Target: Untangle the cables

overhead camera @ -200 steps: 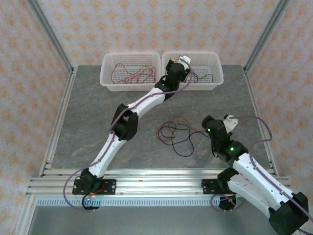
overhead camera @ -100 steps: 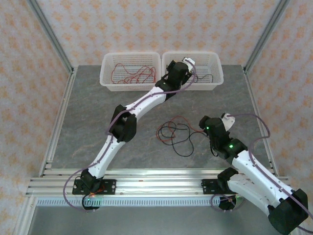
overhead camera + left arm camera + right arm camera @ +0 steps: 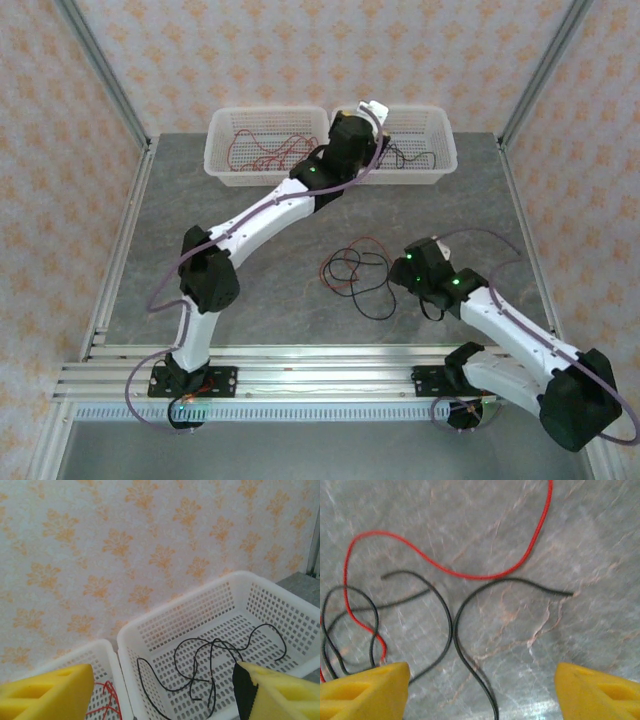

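Both pairs of jaws stand wide apart and grip nothing. Your left jaws hang above the 12 o'clock end of the table (image 3: 180,210), and your right jaws hover low at 3 o'clock of the loose tangle (image 3: 355,272).

Look first at the two white baskets along that far end. The left basket (image 3: 218,150), at 11 o'clock, holds red cables (image 3: 265,158). The right basket (image 3: 447,150), at 1 o'clock, holds a black cable (image 3: 210,665) lying in loose curls on its floor. That part of the sorting looks done.

What is left sits just toward 5 o'clock of the table's centre: one small knot of red and black. In your right wrist view a red strand (image 3: 470,575) arcs across at 12 o'clock and crosses the black strands (image 3: 451,625) at 9 o'clock, while one black end lies free at 3 o'clock. You are most of the way through, I judge, and these last strands need parting.
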Motion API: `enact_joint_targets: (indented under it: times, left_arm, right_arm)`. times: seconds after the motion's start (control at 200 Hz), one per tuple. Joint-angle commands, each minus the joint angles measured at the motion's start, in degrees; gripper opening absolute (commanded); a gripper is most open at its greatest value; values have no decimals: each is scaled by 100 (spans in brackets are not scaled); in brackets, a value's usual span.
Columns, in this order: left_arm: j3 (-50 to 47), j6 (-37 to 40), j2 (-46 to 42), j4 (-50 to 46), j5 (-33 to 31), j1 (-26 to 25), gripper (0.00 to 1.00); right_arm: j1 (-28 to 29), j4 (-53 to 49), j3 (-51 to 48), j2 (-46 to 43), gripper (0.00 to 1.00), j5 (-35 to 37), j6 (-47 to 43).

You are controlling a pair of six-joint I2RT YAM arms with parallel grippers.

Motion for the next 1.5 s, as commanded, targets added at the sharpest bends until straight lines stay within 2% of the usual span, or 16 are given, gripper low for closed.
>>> enact_joint_targets:
  times: [0.0, 0.465, 0.586, 0.896, 1.006, 1.136, 1.306, 1.492]
  left_arm:
    - [-526, -539, -432, 19, -79, -38, 76]
    - [-2707, -1412, -2127, 610, 23, -108, 76]
    - [-3060, -1456, -2395, 711, -42, -107, 76]
    - [-3427, -1558, -2690, 801, -55, -109, 76]
    - [-3475, -1570, -2688, 783, -79, -112, 76]
    - [-3542, -1604, -2706, 784, -89, -109, 76]
    - [-3618, -1701, -2791, 754, -9, -117, 76]
    - [-3894, -1855, -3040, 746, 130, -150, 76]
  right_arm:
    - [146, -310, -3, 204, 73, -334, -109]
    - [516, 28, 199, 1688, 61, -133, -216]
    - [539, 160, 218, 1986, 55, -101, -240]
    - [595, 647, 153, 2584, 23, -141, -184]
    - [604, 766, 86, 2656, 15, -128, -151]
    - [604, 892, -29, 2663, 0, -97, -117]
    - [604, 981, -108, 2482, 0, -107, -86]
    - [596, 725, 79, 1678, 0, 34, -160]
